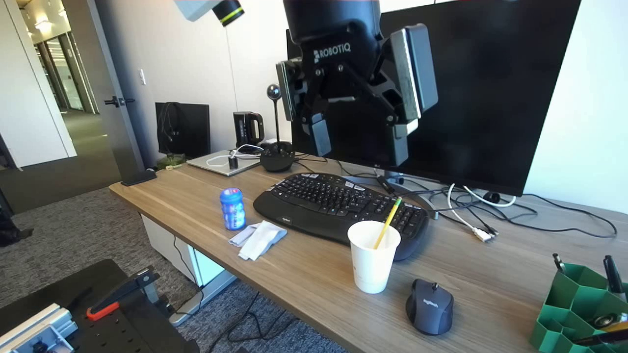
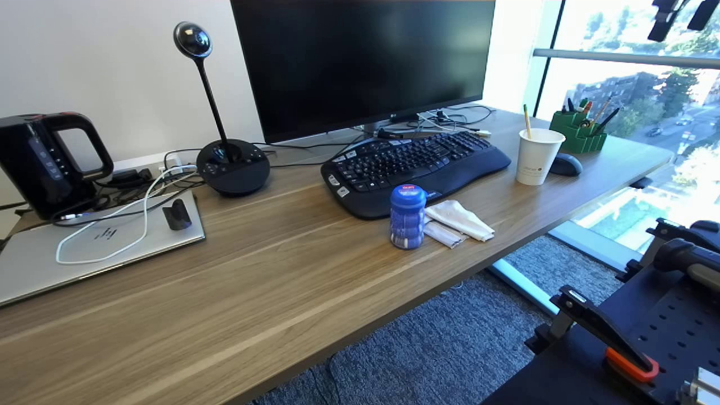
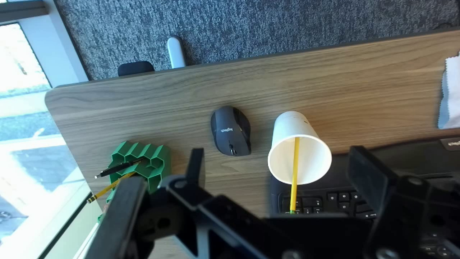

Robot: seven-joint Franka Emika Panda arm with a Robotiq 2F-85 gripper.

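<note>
I record my gripper (image 1: 361, 141) empty, jaws apart, and the pencil (image 1: 387, 223) slanting because the upright cup (image 1: 373, 264) evidently props it.

This looks like an office, because a long desk (image 2: 225, 304) holds a big screen (image 2: 365, 62), a keyboard (image 2: 416, 171), a mouse (image 2: 565, 165) and some pens (image 3: 119, 167)

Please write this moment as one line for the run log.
jaws: open, empty, above desk | white cup: upright, yellow pencil inside | mouse: beside cup
</note>
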